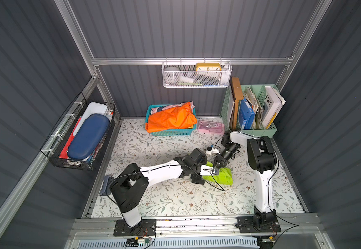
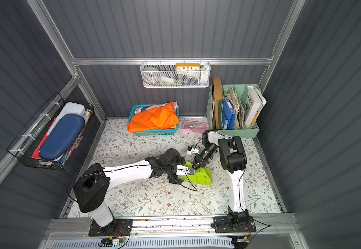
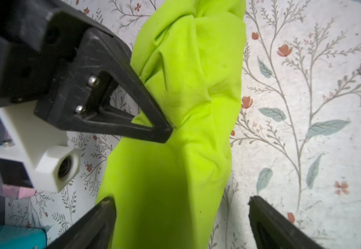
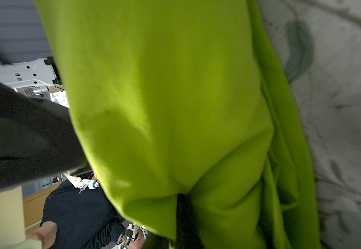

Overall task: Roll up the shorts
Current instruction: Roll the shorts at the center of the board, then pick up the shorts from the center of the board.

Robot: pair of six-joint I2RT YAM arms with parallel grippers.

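As they lie near the middle of the flowery bench [image 1: 175, 200], the shorts [image 1: 223, 176] are bunched into a fat, wrinkly, bright green roll. The left end effector [image 3: 179, 202] is spread wide, one finger [image 3: 102, 217] on each side of the roll. The right end effector [image 3: 164, 133] is pinched tight on a fold of cloth. In both top views the left wrist [image 1: 194, 160] hides one end of the roll.
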